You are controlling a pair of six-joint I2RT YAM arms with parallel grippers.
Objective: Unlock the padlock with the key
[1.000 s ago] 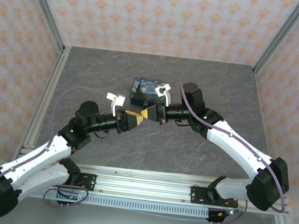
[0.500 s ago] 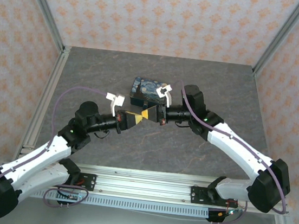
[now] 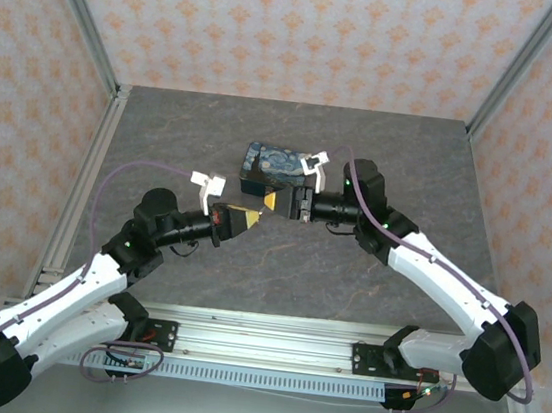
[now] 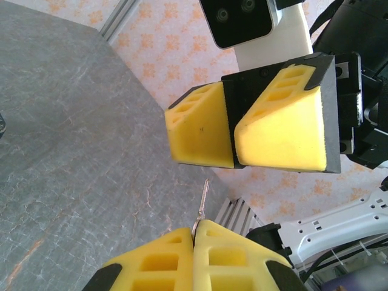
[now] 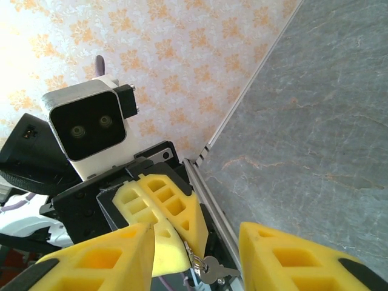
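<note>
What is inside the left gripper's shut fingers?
A small metal key is pinched between the fingers of the left gripper, its free end sticking out toward the open right gripper. The part clamped between them is covered.

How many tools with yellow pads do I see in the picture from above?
2. The left tool, left of centre, is shut on a small key. The right tool faces it, jaws apart, close to the painted box.

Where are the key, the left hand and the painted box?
key [image 4: 205, 195], left wrist view, on its thin metal blade.
left hand [image 4: 194, 233], left wrist view, between its shut fingertips.
painted box [image 3: 264, 161], top external view, on its top face.
</note>
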